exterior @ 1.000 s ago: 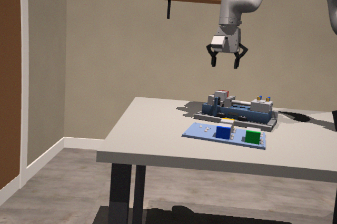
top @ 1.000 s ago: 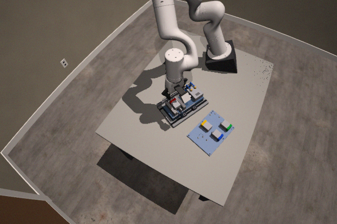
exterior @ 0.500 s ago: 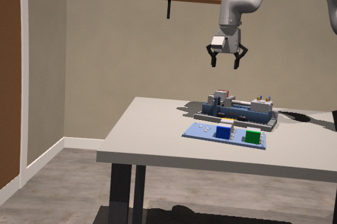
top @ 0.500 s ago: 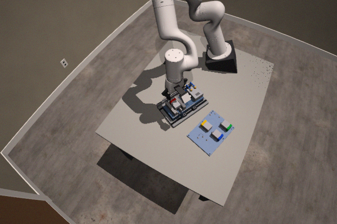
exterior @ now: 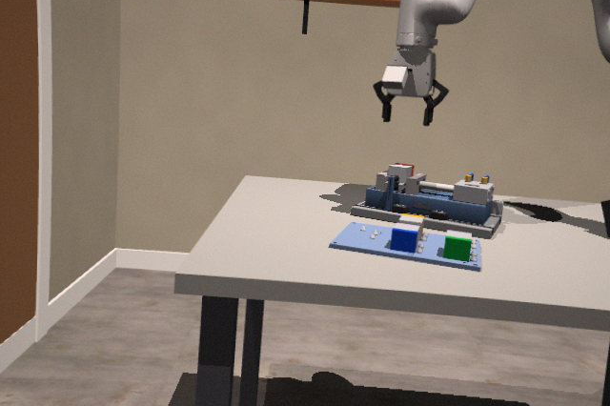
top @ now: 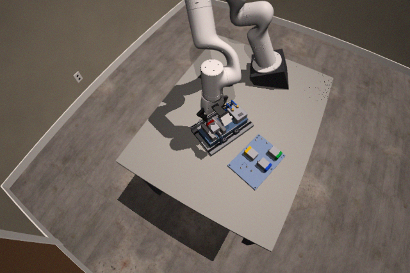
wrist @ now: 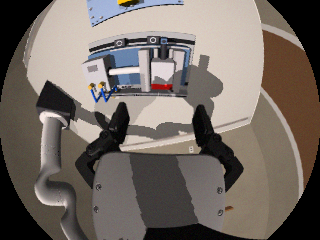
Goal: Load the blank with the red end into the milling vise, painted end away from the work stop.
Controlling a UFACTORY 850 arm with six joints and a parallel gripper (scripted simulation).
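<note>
Blank lengthwise between vise blocks, red end away from work stop; jaws wide, empty

The block-shaped blank in the vise is pale grey with one red end. On the light-blue rectangular plate, three pale-grey blocky blanks wear solid bands: yellow, blue, green. The flat-topped bench is plain greyish beige; the two-fingered jaws are black.
</note>
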